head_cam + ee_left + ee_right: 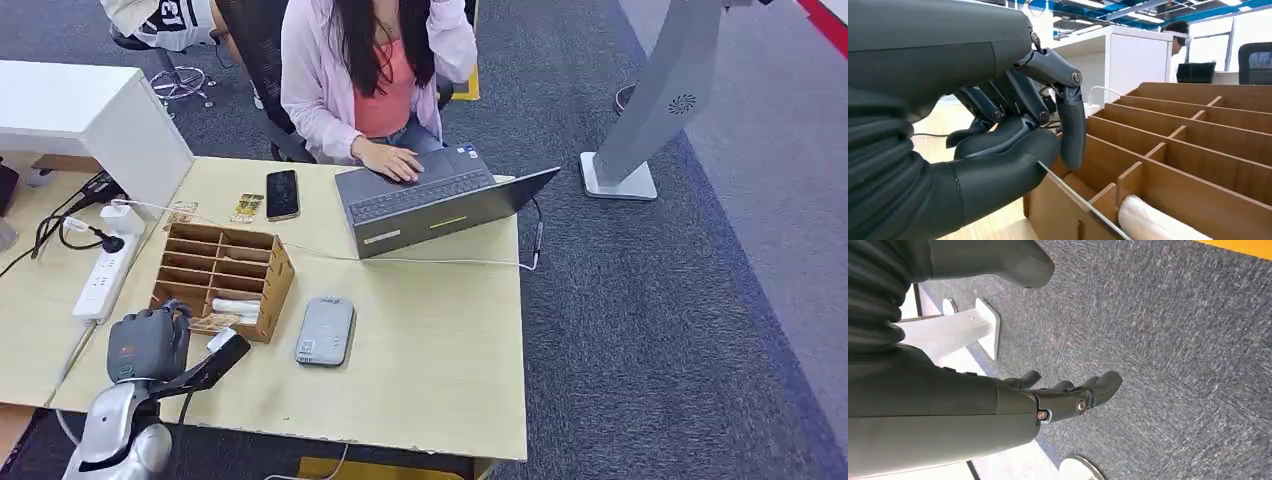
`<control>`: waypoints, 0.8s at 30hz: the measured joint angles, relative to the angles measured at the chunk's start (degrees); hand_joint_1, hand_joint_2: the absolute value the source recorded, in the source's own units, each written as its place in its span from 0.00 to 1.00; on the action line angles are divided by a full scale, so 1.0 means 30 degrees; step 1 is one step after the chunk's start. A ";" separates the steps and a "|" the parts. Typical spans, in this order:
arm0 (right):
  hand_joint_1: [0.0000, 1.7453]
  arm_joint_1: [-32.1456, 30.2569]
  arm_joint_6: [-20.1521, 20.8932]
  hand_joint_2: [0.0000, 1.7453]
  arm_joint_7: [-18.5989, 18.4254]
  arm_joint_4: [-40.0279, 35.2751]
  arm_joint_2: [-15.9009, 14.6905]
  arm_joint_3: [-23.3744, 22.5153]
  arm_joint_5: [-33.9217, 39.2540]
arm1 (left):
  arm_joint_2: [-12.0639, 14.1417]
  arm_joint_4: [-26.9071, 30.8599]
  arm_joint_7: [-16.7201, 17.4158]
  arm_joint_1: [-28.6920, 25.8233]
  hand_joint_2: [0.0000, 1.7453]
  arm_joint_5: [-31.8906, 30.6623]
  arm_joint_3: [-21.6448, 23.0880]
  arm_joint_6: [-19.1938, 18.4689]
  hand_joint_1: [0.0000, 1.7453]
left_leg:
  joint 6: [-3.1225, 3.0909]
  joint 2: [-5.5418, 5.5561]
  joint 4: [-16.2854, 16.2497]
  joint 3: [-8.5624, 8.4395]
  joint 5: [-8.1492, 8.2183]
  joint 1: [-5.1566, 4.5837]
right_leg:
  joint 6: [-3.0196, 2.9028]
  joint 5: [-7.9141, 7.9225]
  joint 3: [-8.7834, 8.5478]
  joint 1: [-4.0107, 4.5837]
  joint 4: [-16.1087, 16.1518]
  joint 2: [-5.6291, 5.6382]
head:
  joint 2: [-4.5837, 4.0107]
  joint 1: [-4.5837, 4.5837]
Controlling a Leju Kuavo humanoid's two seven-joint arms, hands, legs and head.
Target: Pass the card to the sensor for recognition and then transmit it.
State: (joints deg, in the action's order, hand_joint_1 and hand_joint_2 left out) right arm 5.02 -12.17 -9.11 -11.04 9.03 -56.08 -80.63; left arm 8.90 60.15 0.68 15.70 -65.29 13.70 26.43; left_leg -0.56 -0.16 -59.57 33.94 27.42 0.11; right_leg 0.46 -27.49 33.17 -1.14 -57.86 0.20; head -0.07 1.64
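Head view: I see my left hand [148,345] at the near corner of the wooden organizer [222,278], fingers curled at a card [214,322] at the top of its near wall; the grey sensor [326,331] lies just beside the organizer.

Left wrist view: thumb and fingers [1071,125] pinch the thin card [1083,202], seen edge-on.

Right wrist view: right hand [1058,395] hangs over carpet, fingers apart, empty.

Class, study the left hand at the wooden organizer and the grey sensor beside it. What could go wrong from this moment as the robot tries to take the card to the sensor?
1. The left hand pinches the card only by its thin edge; it may slip out.
2. The card is at the top of the wooden organizer's near wall; lifting it at an angle could snag it or drag the organizer.
3. The sensor lies close beside the organizer, so the swing across could bump either one.
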 joint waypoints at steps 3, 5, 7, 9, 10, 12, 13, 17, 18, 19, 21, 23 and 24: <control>0.00 0.0001 0.0000 1.00 0.0007 0.0007 0.0000 0.0000 0.0000 | 0.0000 0.0051 0.0000 0.0003 1.00 0.0007 0.0000 0.0051 1.00 | 0.0000 0.0000 0.0000 0.0000 0.0000 0.0000 | 0.0000 0.0000 0.0000 0.0000 0.0000 0.0000 | 0.0000 0.0000; 0.00 0.0000 0.0000 1.00 0.0015 0.0007 0.0000 0.0000 0.0000 | 0.0000 0.0058 -0.0007 0.0002 1.00 0.0022 0.0000 0.0051 1.00 | 0.0000 0.0000 0.0000 0.0000 0.0000 0.0000 | 0.0000 0.0000 0.0000 0.0000 0.0000 0.0000 | 0.0000 0.0000; 0.00 0.0001 0.0000 1.00 0.0007 0.0000 0.0000 0.0000 0.0000 | 0.0000 0.0066 -0.0036 0.0001 1.00 0.0022 0.0000 0.0116 1.00 | 0.0000 0.0001 0.0000 0.0000 0.0000 0.0000 | 0.0000 0.0000 0.0000 0.0000 0.0000 0.0000 | 0.0000 0.0000; 0.00 0.0001 0.0000 1.00 0.0007 0.0007 0.0000 0.0000 0.0000 | 0.0000 0.0131 -0.0190 0.0001 1.00 0.0095 0.0000 0.0248 1.00 | 0.0000 0.0000 0.0000 0.0001 0.0000 0.0000 | 0.0000 0.0000 0.0000 0.0000 0.0000 0.0000 | 0.0000 0.0000; 0.00 0.0001 0.0000 1.00 0.0007 0.0007 0.0000 0.0000 0.0000 | 0.0007 0.0233 -0.0262 -0.0001 1.00 0.0153 0.0000 0.0299 1.00 | 0.0000 0.0001 0.0000 0.0001 0.0000 0.0000 | 0.0000 0.0000 -0.0001 0.0000 0.0000 -0.0001 | 0.0000 0.0000; 0.00 0.0002 -0.0007 1.00 0.0007 -0.0001 0.0000 0.0000 0.0000 | 0.0022 0.0437 -0.0284 0.0000 1.00 0.0255 0.0000 0.0393 1.00 | 0.0000 0.0002 0.0000 0.0001 0.0000 0.0000 | 0.0000 0.0000 -0.0001 0.0000 0.0000 -0.0001 | 0.0000 -0.0007; 0.00 0.0000 -0.0007 1.00 0.0007 -0.0001 0.0000 0.0000 0.0000 | 0.0043 0.0575 -0.0284 -0.0006 1.00 0.0291 0.0000 0.0400 1.00 | 0.0000 0.0002 0.0000 0.0002 0.0000 0.0000 | 0.0000 0.0000 -0.0001 0.0000 0.0000 -0.0001 | 0.0000 0.0000; 0.00 -0.0001 -0.0029 1.00 0.0007 -0.0001 0.0000 0.0000 0.0000 | 0.0190 0.1028 -0.0292 -0.0006 1.00 0.0496 -0.0007 0.0408 1.00 | 0.0000 0.0002 0.0000 0.0001 0.0000 0.0000 | 0.0000 0.0000 -0.0002 0.0000 0.0000 -0.0001 | 0.0000 0.0000; 0.00 -0.0001 -0.0029 1.00 0.0007 -0.0001 0.0000 0.0000 0.0000 | 0.0204 0.1122 -0.0299 -0.0008 1.00 0.0546 -0.0007 0.0408 1.00 | 0.0000 0.0002 0.0000 0.0002 0.0000 0.0001 | 0.0000 0.0000 -0.0002 0.0000 0.0000 -0.0002 | 0.0000 0.0000; 0.00 0.0000 -0.0029 1.00 0.0007 0.0000 0.0000 0.0000 0.0000 | 0.0219 0.1201 -0.0313 -0.0009 1.00 0.0576 -0.0007 0.0415 1.00 | 0.0000 0.0002 0.0000 0.0001 0.0000 0.0000 | 0.0000 0.0000 -0.0002 0.0000 0.0000 -0.0003 | 0.0000 0.0000; 0.00 0.0002 -0.0029 1.00 0.0007 -0.0001 0.0000 0.0000 0.0000 | 0.0262 0.1275 -0.0342 -0.0016 1.00 0.0612 -0.0015 0.0423 1.00 | 0.0000 0.0002 0.0000 0.0001 0.0000 0.0001 | 0.0000 0.0000 -0.0003 0.0001 0.0000 -0.0002 | 0.0000 -0.0007; 0.00 -0.0001 -0.0029 1.00 0.0007 -0.0001 0.0000 0.0000 0.0000 | 0.0284 0.1341 -0.0342 -0.0013 1.00 0.0627 -0.0015 0.0422 1.00 | 0.0000 0.0001 0.0000 0.0001 0.0000 0.0000 | 0.0000 0.0000 -0.0002 0.0000 0.0000 -0.0001 | 0.0000 0.0000; 0.00 0.0001 -0.0029 1.00 0.0007 -0.0001 0.0000 0.0000 0.0000 | 0.0291 0.1362 -0.0342 -0.0014 1.00 0.0627 -0.0022 0.0430 1.00 | 0.0000 0.0002 0.0000 0.0001 0.0000 0.0000 | 0.0000 0.0000 -0.0002 0.0000 0.0000 -0.0002 | 0.0000 0.0000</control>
State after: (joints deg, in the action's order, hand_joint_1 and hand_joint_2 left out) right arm 5.03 -12.26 -9.09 -11.04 9.03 -56.08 -80.63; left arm 9.77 64.24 -0.35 15.66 -63.41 13.64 27.71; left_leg -0.56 -0.15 -59.56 33.94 27.42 0.11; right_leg 0.46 -27.49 33.16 -1.13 -57.86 0.20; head -0.07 1.64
